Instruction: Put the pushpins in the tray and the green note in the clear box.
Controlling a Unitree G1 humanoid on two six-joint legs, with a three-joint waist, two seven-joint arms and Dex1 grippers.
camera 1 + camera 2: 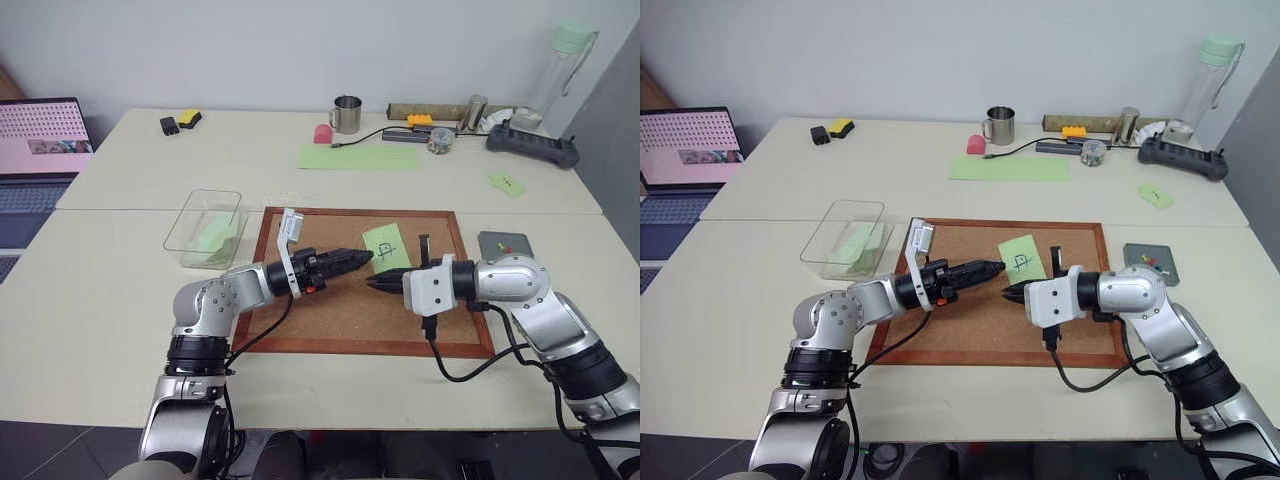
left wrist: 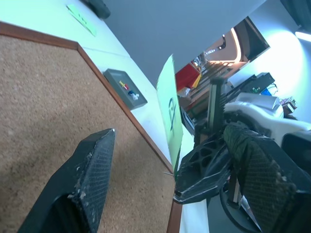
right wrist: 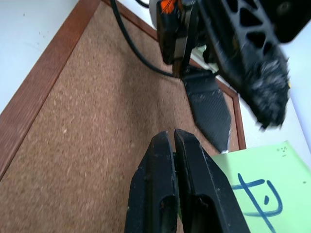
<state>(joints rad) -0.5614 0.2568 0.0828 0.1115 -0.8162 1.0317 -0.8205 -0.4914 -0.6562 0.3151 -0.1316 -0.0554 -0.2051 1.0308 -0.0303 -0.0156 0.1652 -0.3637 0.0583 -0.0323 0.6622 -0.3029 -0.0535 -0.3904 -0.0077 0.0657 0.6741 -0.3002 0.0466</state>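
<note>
Two tools meet over the cork board (image 1: 330, 300), head views: right tool (image 1: 382, 285) clamped shut on the lower edge of the green note (image 1: 386, 247), which stands tilted up off the cork. Note is a light-green square with a dark handwritten mark, not legible. Left tool (image 1: 358, 259) points at it from the board's left half, fingers parted, nothing in them. Clear box (image 1: 203, 228) sits just off the board's left edge with a pale-green sheet inside; grey tray (image 1: 507, 245) just off its right edge, pushpins (image 1: 1151, 263) in it. Bench (image 1: 120, 290) is cream laminate against a white wall.

Left wrist view: fingers (image 2: 90, 170) spread wide; note edge-on beyond the board's frame, tray with red and other coloured pins nearby.

Right wrist view: fingers (image 3: 163, 194) pressed together on the note over the cork.
</note>
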